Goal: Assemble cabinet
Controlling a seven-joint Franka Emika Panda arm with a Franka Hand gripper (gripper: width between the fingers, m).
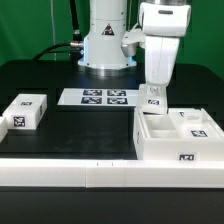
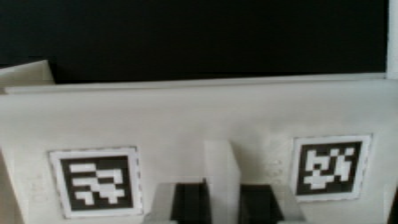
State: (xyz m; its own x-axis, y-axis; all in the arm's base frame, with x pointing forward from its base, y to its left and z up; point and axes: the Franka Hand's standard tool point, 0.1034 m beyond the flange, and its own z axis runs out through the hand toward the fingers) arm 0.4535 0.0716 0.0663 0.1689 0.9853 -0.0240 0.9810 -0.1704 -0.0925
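Note:
The cabinet (image 1: 176, 142), a large white box with inner compartments and tags, stands at the exterior view's right near the table's front. My gripper (image 1: 153, 92) is at its back left corner, pointing down, shut on a small white tagged part (image 1: 154, 100) that lies about flat at the cabinet's edge. In the wrist view a broad white face (image 2: 196, 115) with two tags fills the picture. A narrow white rib (image 2: 217, 165) of it runs between my dark fingers (image 2: 185, 205), which press close on it; my gripper (image 2: 217, 198) is at the picture's edge.
A white tagged block (image 1: 24, 111) lies at the exterior view's left. The marker board (image 1: 97, 97) lies flat in the middle, in front of the arm's base (image 1: 105, 45). A white ledge (image 1: 70, 172) runs along the table's front edge.

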